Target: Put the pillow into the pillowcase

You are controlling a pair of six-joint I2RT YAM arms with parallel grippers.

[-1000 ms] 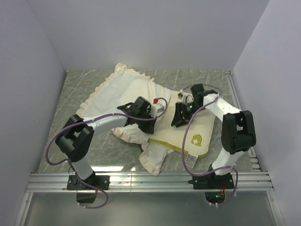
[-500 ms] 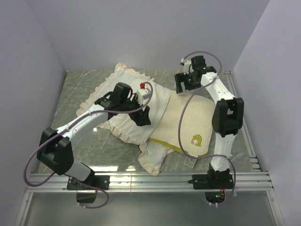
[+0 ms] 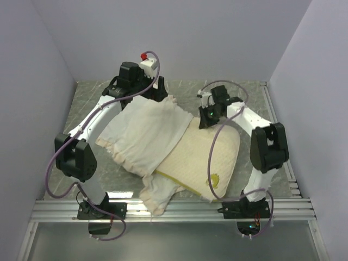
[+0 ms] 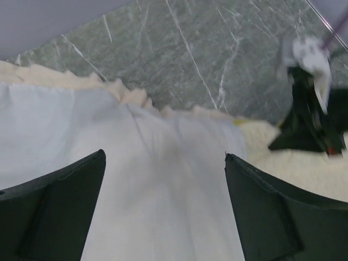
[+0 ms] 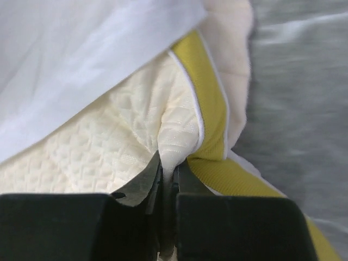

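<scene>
The pillow (image 3: 204,155) is a cream dimpled cushion with a yellow edge band, lying right of centre. The pillowcase (image 3: 147,130), white face up with ruffled trim, lies limp across the pillow's left part. My right gripper (image 3: 205,118) is at the pillow's far corner. In the right wrist view it (image 5: 168,163) is shut on a pinch of the pillow's (image 5: 98,152) corner, beside the yellow band, just beyond the pillowcase's edge. My left gripper (image 3: 154,93) hovers over the pillowcase's far edge. In the left wrist view it (image 4: 165,155) stands wide open above the pillowcase (image 4: 163,196), holding nothing.
The table (image 3: 92,103) is grey marble-patterned, enclosed by white walls on three sides. A metal rail (image 3: 174,206) runs along the near edge by the arm bases. The pillowcase's lower ruffled corner (image 3: 157,193) reaches close to that rail.
My left gripper opened and swung from the pillowcase's middle to its far edge. My right gripper came down from the back, shut on the pillow's far corner, and the pillow and pillowcase shifted.
</scene>
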